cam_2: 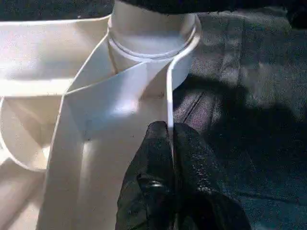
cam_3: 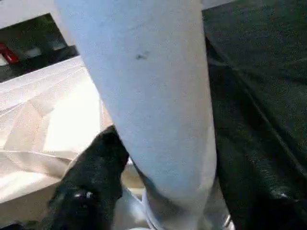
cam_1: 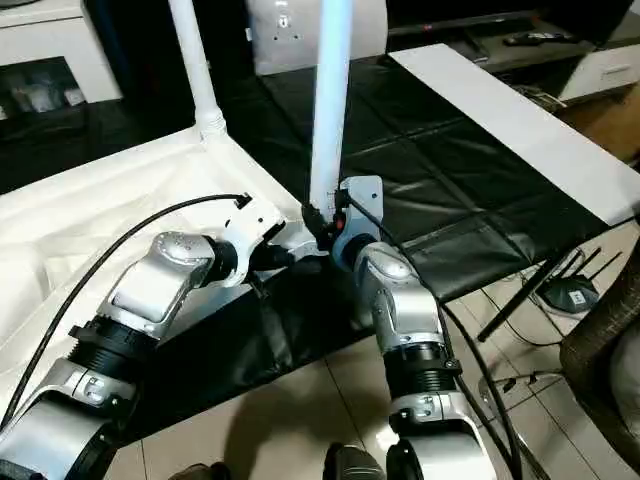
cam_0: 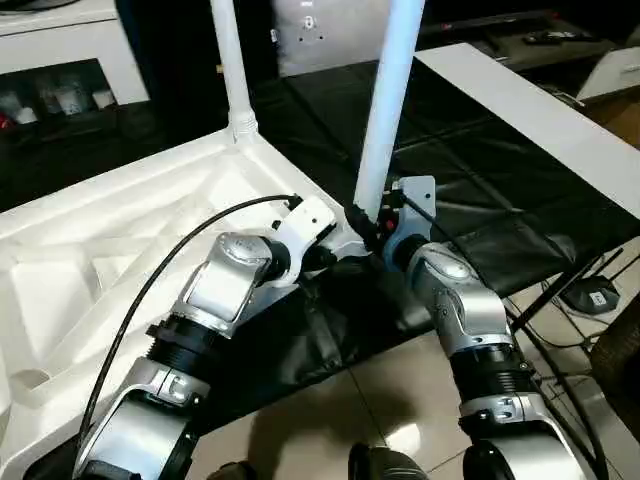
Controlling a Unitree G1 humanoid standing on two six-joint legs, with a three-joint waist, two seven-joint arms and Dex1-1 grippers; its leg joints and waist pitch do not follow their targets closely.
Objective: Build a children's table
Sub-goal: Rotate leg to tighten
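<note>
The tabletop (cam_0: 120,250) lies inverted, sockets upward. The left claw (cam_2: 170,143) clamps its rim wall at 6 o'clock of the corner socket (cam_2: 151,45), steadying it. The right claw (cam_0: 372,232) brackets the leg (cam_0: 385,120); its grip cannot be judged.

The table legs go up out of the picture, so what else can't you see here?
- Tops of both legs, far and near: cut off by the top edge of the head views.
- Near leg's socket: hidden behind both end effectors, left and right.
- Right end effector's second finger: hard to make out against the black cloth in its wrist view.
- Table top: cut off at the left edge.
</note>
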